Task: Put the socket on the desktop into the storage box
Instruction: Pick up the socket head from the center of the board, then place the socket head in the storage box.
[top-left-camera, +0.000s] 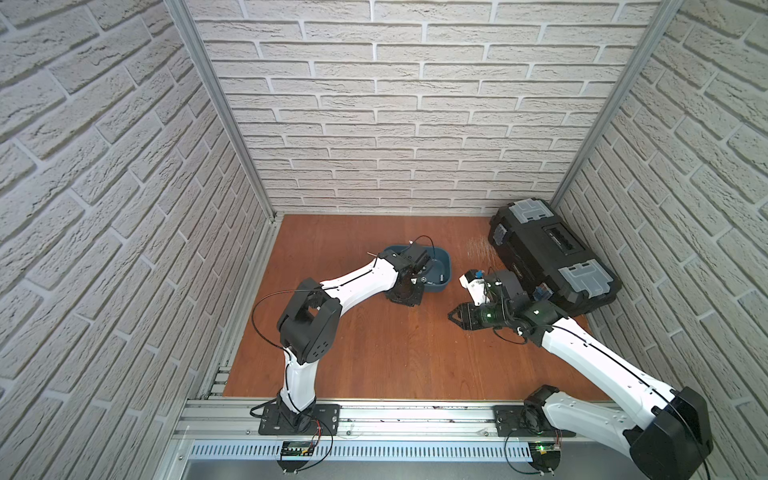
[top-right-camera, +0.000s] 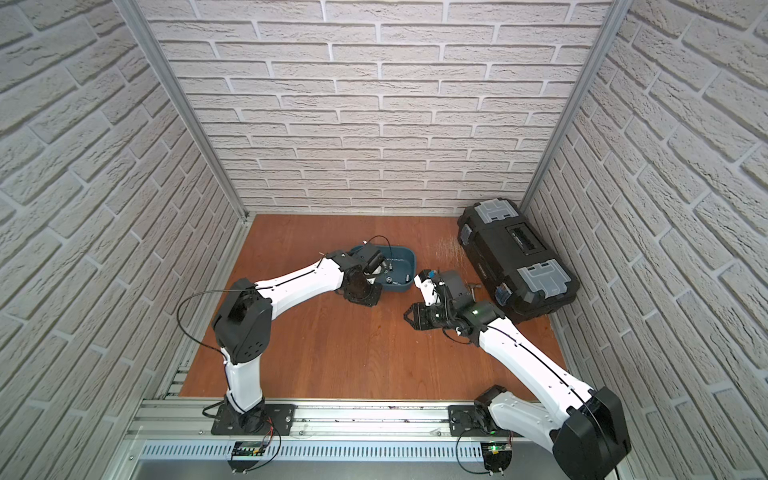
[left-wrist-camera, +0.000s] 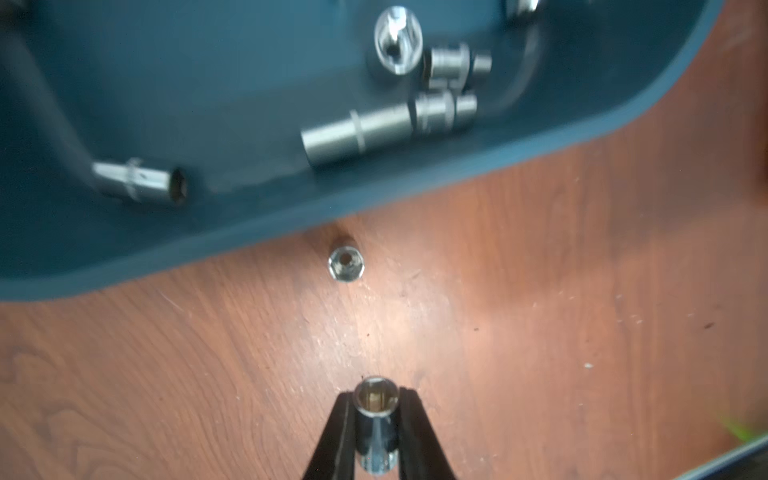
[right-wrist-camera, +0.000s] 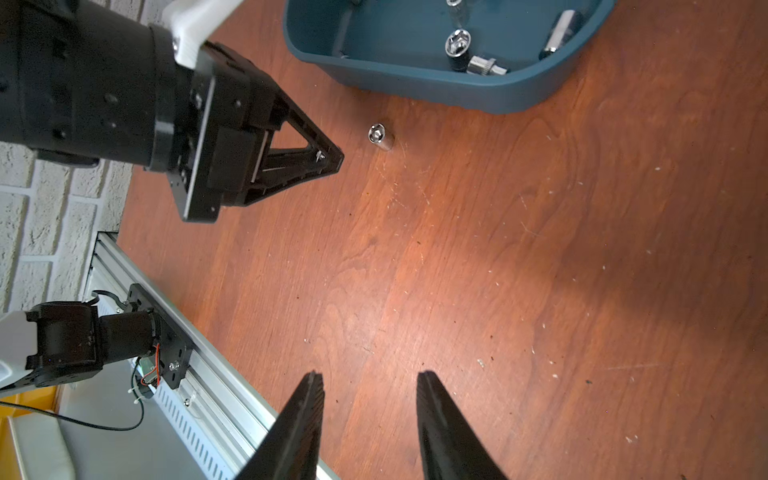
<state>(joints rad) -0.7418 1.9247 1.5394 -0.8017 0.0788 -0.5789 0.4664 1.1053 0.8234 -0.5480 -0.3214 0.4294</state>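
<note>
A socket is clamped between the left gripper fingers, short of the box. A second socket is seen upright on the desktop, just beside the box. Small, stiff, slick chrome, likely light: best gripped across the barrel. Right gripper fingers are held apart, empty.

— Inspector: Overhead pair?
— Operator: I have both top views set high at the near edge. They look steeply down from far off and cover the whole desktop alike.
— Inspector: Wrists?
— Operator: My left wrist view faces the storage box closely. The right wrist view shares it from farther back.
</note>
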